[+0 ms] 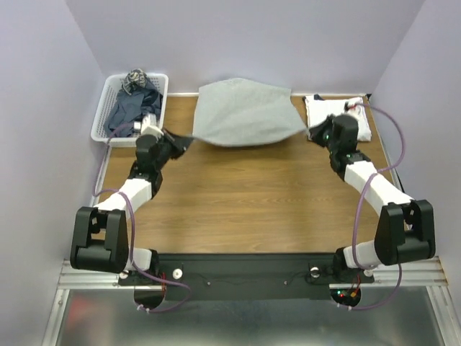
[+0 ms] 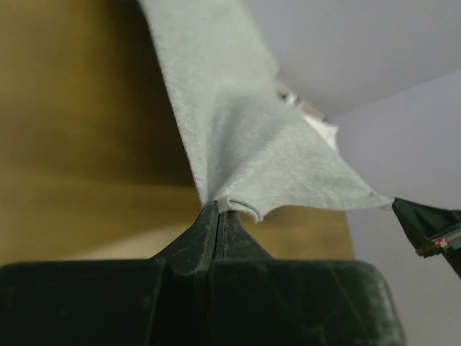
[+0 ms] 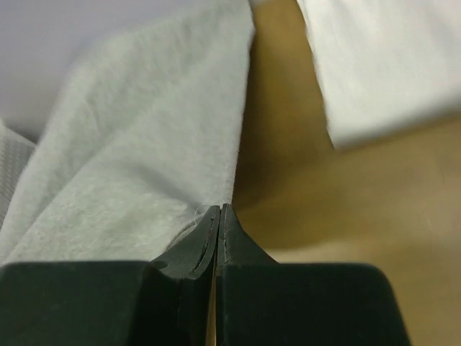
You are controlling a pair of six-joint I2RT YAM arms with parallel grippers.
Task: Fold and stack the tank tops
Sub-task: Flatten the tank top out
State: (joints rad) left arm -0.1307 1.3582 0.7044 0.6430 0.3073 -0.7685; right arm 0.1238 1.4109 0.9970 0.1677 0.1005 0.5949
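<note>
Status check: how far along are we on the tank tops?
Done: one white tank top lies folded at the far right corner. In hand: the grey tank top, pinched at opposite edges by the left end effector and right end effector, hangs spread over the table, not yet folded. Left: dark tank tops sit bunched in the basket.

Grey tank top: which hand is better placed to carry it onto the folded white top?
Right, probably. The right hand grips the grey tank top beside the white top; the left hand holds its other corner near the basket.
</note>
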